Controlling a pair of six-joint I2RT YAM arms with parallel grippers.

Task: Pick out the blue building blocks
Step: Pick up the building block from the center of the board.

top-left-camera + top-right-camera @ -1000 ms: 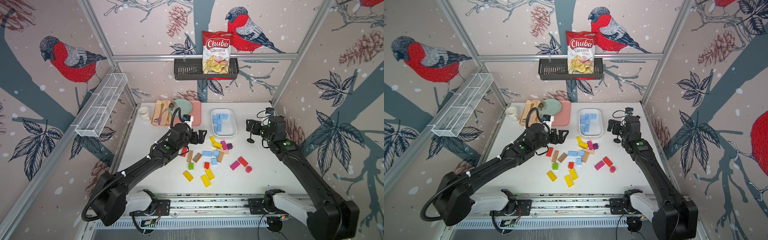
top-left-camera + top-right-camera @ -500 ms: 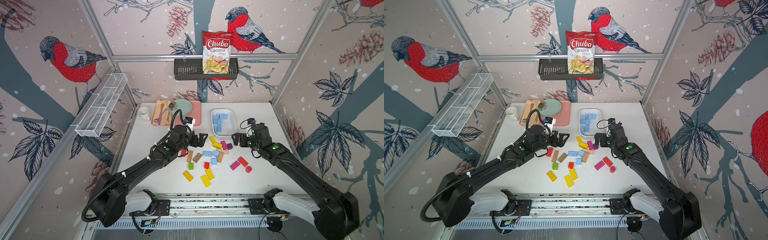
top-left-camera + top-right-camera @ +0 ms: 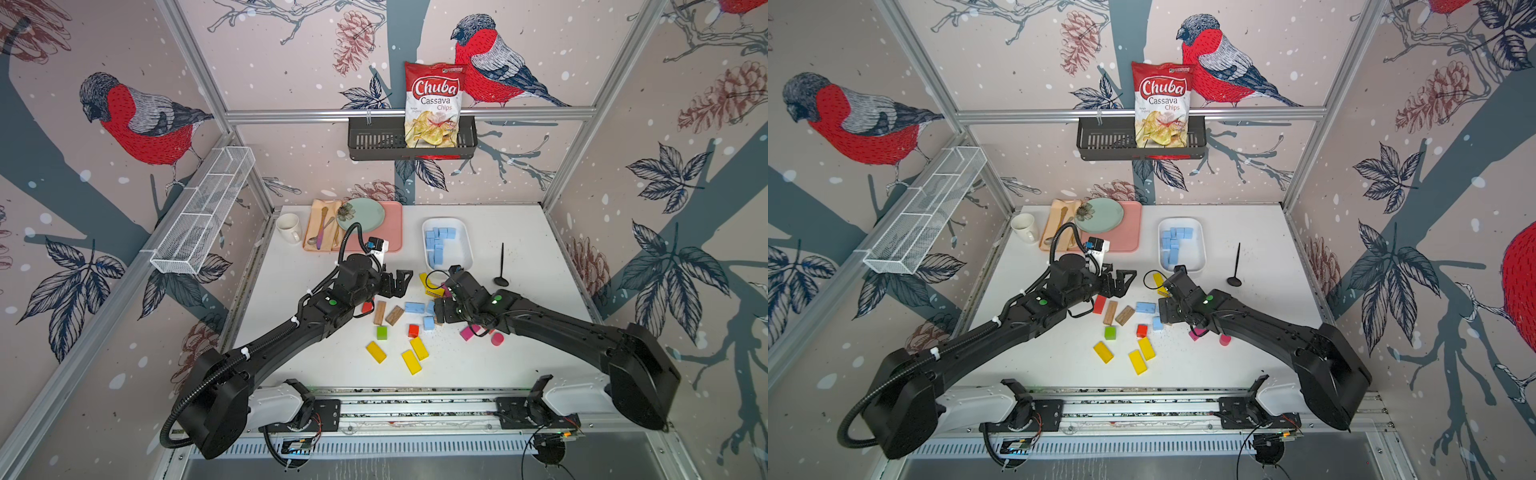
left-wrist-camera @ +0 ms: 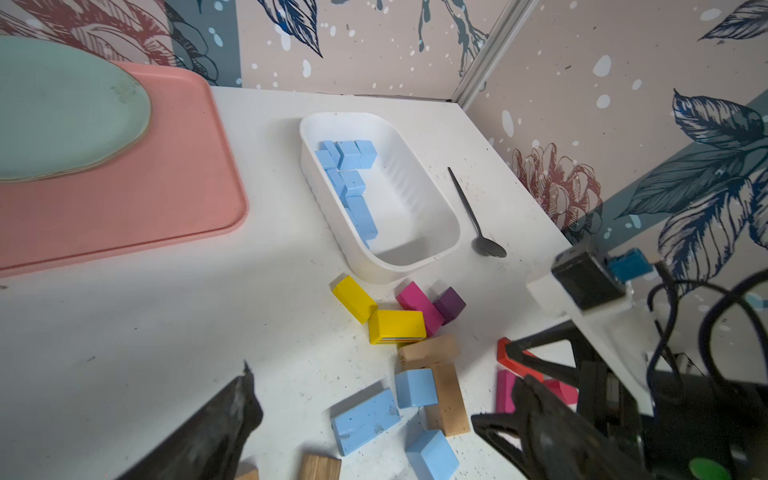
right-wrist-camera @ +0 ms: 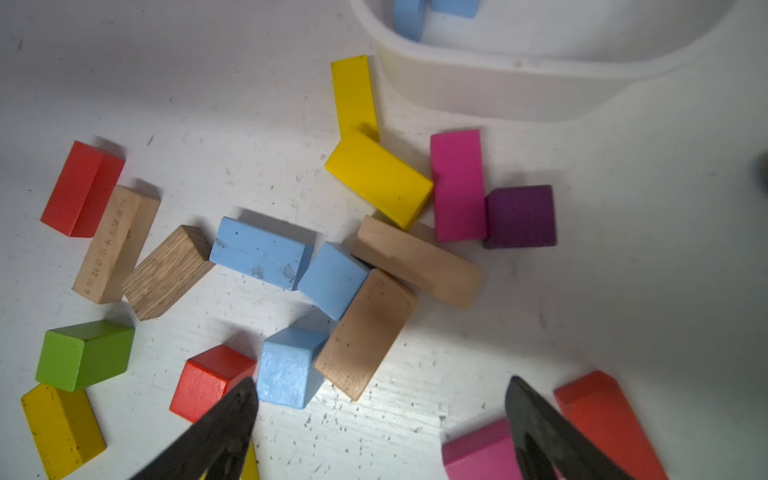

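Three blue building blocks lie loose among the mixed pile: a bar (image 3: 414, 307) (image 5: 259, 252), a cube (image 5: 332, 279) touching the bar's end, and a cube (image 3: 428, 323) (image 5: 289, 368) beside a red cube. Several more blue blocks lie in the white tray (image 3: 465, 245) (image 4: 415, 232) at the back. My right gripper (image 3: 442, 311) (image 5: 381, 380) hangs low over the pile, open, with only bare table between its fingers; one fingertip (image 5: 245, 395) is next to the nearer blue cube. Left of the pile my left gripper (image 3: 401, 282) (image 4: 382, 386) stands open and holds nothing.
Yellow (image 3: 418, 348), red (image 3: 413, 330), green (image 3: 381, 332), magenta (image 3: 467, 333), purple and plain wooden (image 3: 379, 312) blocks surround the blue ones. A black spoon (image 3: 501, 266) lies right of the white tray. A pink tray (image 3: 392, 232) with a green plate and a mug (image 3: 289, 227) stand at the back left.
My right arm has swung from beside the white tray forward and left, down over the block pile. The left arm has hardly moved.
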